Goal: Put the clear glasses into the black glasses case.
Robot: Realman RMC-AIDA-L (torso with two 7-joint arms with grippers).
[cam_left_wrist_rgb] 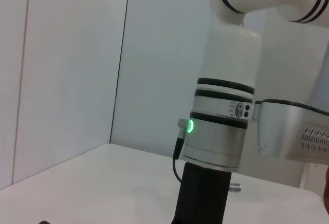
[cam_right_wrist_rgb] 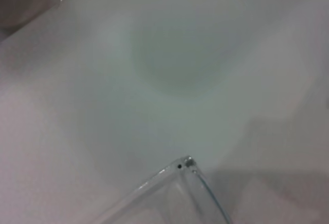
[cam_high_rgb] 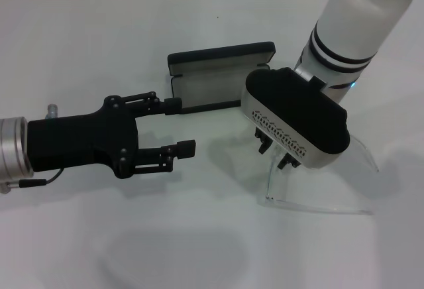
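Note:
The black glasses case [cam_high_rgb: 222, 55] lies open at the middle of the white table, its grey lining [cam_high_rgb: 209, 90] facing up. The clear glasses [cam_high_rgb: 318, 206] rest on the table to the right of the case, front edge toward me and arms pointing away; one hinge corner [cam_right_wrist_rgb: 187, 161] shows in the right wrist view. My right gripper [cam_high_rgb: 274, 154] hangs over the glasses' left arm, open, with a finger on either side of it. My left gripper [cam_high_rgb: 179, 126] reaches in from the left, open and holding nothing, and its far fingertip [cam_high_rgb: 173, 105] is beside the case's left end.
The table edge runs along the back, with a wall behind it. My right forearm [cam_high_rgb: 354, 17] slants in from the upper right. The left wrist view shows only my right arm's banded wrist [cam_left_wrist_rgb: 218, 126] over the table, near a wall corner.

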